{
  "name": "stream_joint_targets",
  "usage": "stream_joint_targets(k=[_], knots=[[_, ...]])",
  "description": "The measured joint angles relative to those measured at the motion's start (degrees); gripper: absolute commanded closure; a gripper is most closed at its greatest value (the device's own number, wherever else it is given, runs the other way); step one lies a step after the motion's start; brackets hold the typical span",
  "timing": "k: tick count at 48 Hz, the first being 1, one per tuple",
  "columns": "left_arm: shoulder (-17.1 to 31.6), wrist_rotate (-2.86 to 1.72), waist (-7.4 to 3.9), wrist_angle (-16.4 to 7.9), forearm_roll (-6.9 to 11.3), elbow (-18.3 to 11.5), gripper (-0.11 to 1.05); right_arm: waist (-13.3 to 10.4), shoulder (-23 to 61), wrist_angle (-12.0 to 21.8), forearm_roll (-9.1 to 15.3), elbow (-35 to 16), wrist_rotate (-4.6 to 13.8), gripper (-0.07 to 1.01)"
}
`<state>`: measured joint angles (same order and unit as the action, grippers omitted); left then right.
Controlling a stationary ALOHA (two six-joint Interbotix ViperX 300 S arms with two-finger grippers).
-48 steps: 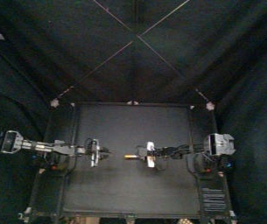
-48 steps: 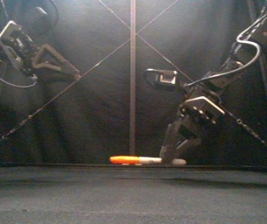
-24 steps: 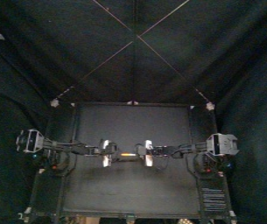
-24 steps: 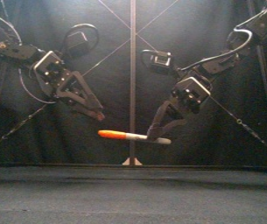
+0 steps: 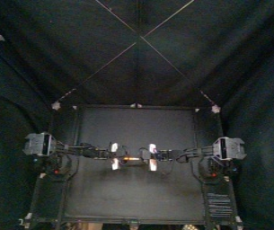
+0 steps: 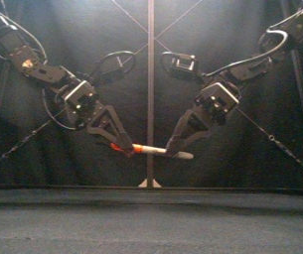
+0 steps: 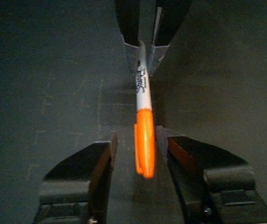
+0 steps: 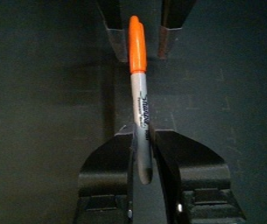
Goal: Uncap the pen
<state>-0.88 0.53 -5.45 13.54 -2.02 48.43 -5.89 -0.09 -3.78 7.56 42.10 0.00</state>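
The pen (image 6: 150, 151) hangs in the air above the middle of the table, nearly level. It has an orange cap (image 7: 144, 149) and a grey printed barrel (image 8: 142, 98). My right gripper (image 6: 182, 153) comes down from the right and is shut on the barrel's end. My left gripper (image 6: 118, 146) comes from the left with its jaws on either side of the orange cap; small gaps show between them and the cap, so it is open. From above, the pen (image 5: 130, 162) lies between the left gripper (image 5: 115, 162) and the right gripper (image 5: 150, 162).
The black table (image 5: 133, 202) lies bare below the pen, with black curtains on all sides behind.
My left arm has swung down and to the right, bringing its open jaws around the orange cap. The right gripper has kept hold of the barrel, and the pen hangs about where it was half a second ago.
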Motion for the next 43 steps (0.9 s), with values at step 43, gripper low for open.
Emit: stream_joint_targets(k=[43], knots=[[-17.49, -0.35, -2.20, 0.70, -1.05, 15.29, 0.52, -2.99, -14.94, -11.95, -4.57, 17.84, 0.26, 0.42]])
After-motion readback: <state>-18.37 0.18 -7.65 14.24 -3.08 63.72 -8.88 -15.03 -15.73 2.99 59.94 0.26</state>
